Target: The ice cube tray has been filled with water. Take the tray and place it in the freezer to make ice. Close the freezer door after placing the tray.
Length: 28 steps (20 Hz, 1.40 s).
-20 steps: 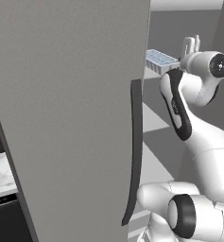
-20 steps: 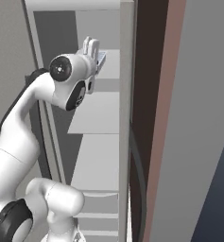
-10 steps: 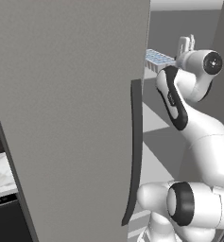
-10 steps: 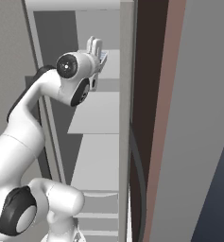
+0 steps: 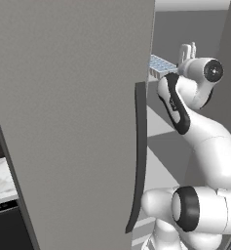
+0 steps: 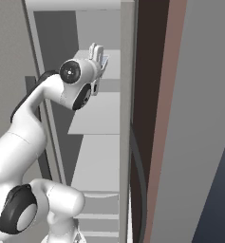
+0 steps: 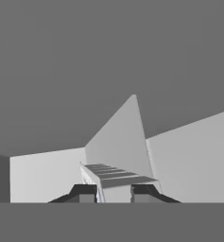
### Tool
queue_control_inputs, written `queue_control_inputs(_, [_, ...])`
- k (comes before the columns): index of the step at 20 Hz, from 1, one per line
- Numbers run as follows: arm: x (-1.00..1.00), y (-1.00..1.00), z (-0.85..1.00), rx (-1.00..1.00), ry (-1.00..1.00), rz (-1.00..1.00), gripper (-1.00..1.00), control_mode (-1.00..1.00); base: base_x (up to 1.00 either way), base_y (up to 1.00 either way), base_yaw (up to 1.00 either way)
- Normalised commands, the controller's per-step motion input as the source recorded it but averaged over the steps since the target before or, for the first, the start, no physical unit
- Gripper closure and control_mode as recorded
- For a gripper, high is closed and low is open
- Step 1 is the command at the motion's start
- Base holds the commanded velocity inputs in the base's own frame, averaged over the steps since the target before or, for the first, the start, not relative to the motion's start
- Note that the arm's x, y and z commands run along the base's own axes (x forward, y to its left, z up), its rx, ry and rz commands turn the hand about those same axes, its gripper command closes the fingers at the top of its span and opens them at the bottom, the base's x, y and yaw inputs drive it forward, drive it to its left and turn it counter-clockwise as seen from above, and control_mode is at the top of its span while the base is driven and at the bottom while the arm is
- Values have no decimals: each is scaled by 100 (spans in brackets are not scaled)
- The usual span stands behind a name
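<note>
Holding the ice cube tray (image 7: 114, 182) by one short end, the gripper (image 7: 114, 194) is reaching up high into the freezer (image 6: 99, 114). Its two dark fingers are pinching the near end of the tray, one on each side.

The tray is sticking straight out in front of the gripper. Its long side is pointing away from the hand, toward the back wall. From the left side I am seeing the near end of the tray (image 5: 162, 65) poking out past the edge of the big grey freezer door (image 5: 73, 122). It is lying almost flat up in the air.

A pale shelf (image 6: 97, 114) is sitting just below the tray, and I think the tray is not touching it yet. The shelf looks bare where the tray would go.

Little blue squares of water (image 5: 161, 64) are filling the cells.

The door is standing wide open beside the arm, with its long dark handle (image 5: 138, 156) facing us. I think the tray needs to go down flat next, so nothing spills.
</note>
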Motion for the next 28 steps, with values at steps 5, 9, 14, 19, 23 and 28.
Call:
queue_control_inputs(5, [15,0,-4,0,0,0,100,-100,0,0,0])
queue_control_inputs(9, [15,0,0,0,0,0,100,-100,0,0,0])
queue_control_inputs(14, [20,0,0,0,0,0,100,-100,0,0,0])
queue_control_inputs(19, [27,0,0,0,0,0,100,-100,0,0,0])
queue_control_inputs(23, [28,0,0,0,0,0,100,-100,0,0,0])
queue_control_inputs(28, [22,0,0,0,0,1,100,-100,0,0,0])
